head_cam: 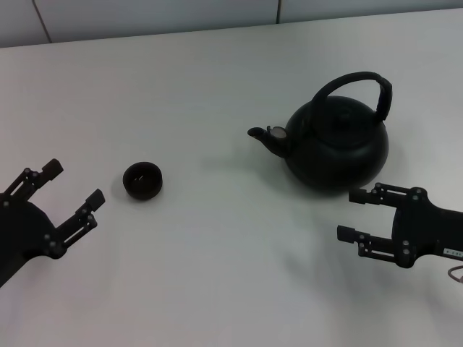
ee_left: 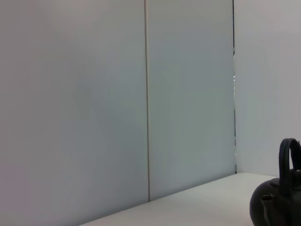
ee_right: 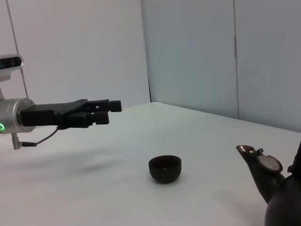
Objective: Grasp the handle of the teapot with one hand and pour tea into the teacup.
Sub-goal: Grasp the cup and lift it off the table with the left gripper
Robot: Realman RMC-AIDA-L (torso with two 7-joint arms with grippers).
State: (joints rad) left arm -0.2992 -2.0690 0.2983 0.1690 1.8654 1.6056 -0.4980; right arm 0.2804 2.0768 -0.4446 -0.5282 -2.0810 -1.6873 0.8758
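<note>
The round black teapot [head_cam: 336,144] stands upright at the right of the white table, its short spout [head_cam: 262,135] pointing left toward the teacup. Its arched black handle [head_cam: 349,79] is free, with nothing touching it. The small black teacup [head_cam: 142,180] sits left of centre, well apart from the pot. My right gripper [head_cam: 352,214] hovers open just in front of the teapot, near its base. At the lower left, my left gripper [head_cam: 72,184] is open, close to the cup. The right wrist view shows the teacup [ee_right: 165,168], the teapot's spout [ee_right: 256,159] and the left gripper [ee_right: 109,112].
The white table [head_cam: 217,275] runs back to a pale panelled wall [head_cam: 145,14]. The left wrist view shows that wall and, in one corner, part of the teapot [ee_left: 277,207] with its handle [ee_left: 288,155].
</note>
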